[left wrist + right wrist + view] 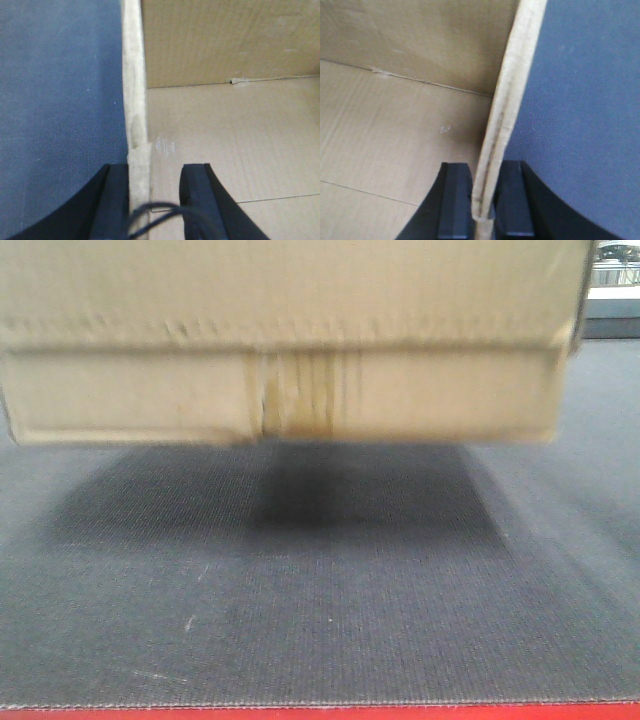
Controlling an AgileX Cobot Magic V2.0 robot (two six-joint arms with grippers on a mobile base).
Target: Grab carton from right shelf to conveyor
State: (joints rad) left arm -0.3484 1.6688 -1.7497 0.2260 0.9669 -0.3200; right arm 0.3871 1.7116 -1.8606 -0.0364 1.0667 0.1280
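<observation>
The brown carton (300, 320) fills the top of the front view, over the dark grey conveyor belt (320, 620), with a dark shadow under it. Its bottom hangs clear of the belt. In the left wrist view my left gripper (155, 170) straddles the carton's left wall (135, 75). The outer finger (117, 200) lies against the wall and the inner finger (197, 200) stands apart from it inside the box, so the jaws are open. In the right wrist view my right gripper (482, 170) is shut on the carton's right wall (512, 85).
A red edge (320, 712) runs along the near side of the belt. The belt shows outside the carton in both wrist views (60, 100) (585, 100). A pale structure (612, 280) stands at the far right behind the carton.
</observation>
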